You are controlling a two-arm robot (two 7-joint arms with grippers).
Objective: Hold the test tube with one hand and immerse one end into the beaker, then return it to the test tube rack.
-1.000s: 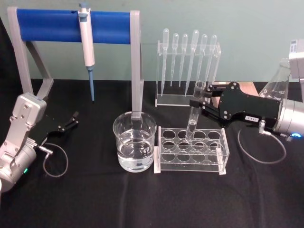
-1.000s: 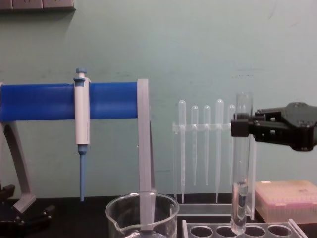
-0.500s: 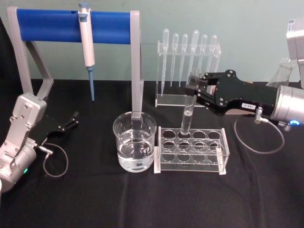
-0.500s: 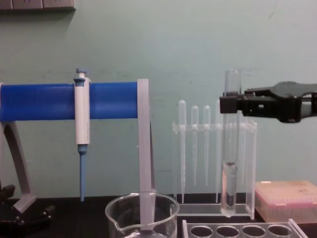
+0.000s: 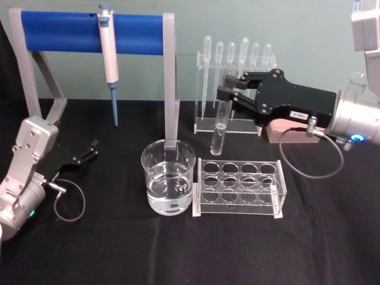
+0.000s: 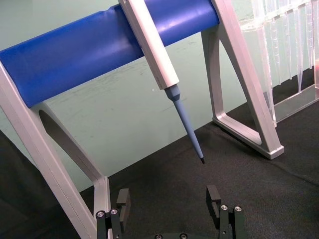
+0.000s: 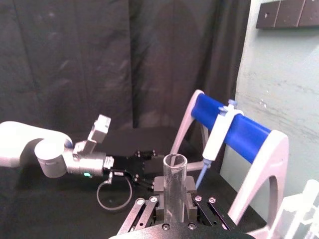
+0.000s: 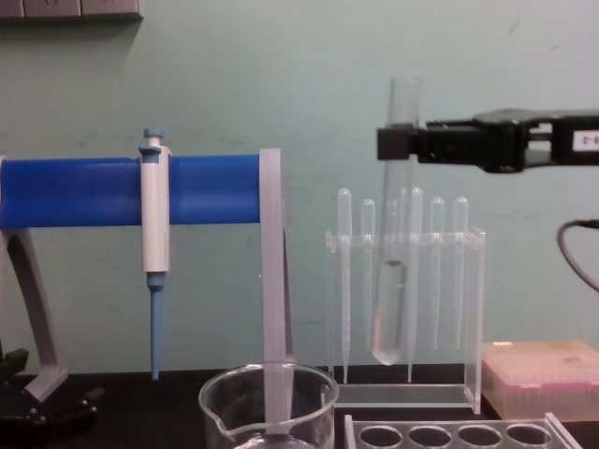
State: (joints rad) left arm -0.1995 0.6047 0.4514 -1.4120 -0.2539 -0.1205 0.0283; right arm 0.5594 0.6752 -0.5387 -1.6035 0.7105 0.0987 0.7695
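**Right claw (image 5: 225,89) clamps the long clear glass test tube (image 5: 219,132) in the air**

Its black fingers are closed on the tube's upper part, just below the open rim. The tube hangs nearly upright with a slight lean, and a little liquid sits at its rounded bottom. In the chest view that bottom end is free in the air, above the holes of the clear acrylic test tube rack (image 5: 236,205). It is also higher than the rim of the wide clear glass beaker of water (image 5: 151,190), which stands just left of the rack.

Glass like this is probably light and stiff, but also smooth and breakable. A firm, gentle hold high on the wall seems right, leaving the lower end free for dipping.

Far behind stands a clear holder of thin plastic pipettes (image 5: 261,65). The left claw (image 5: 92,148) rests parked at the near left of the black table (image 5: 178,255), fingers apart.
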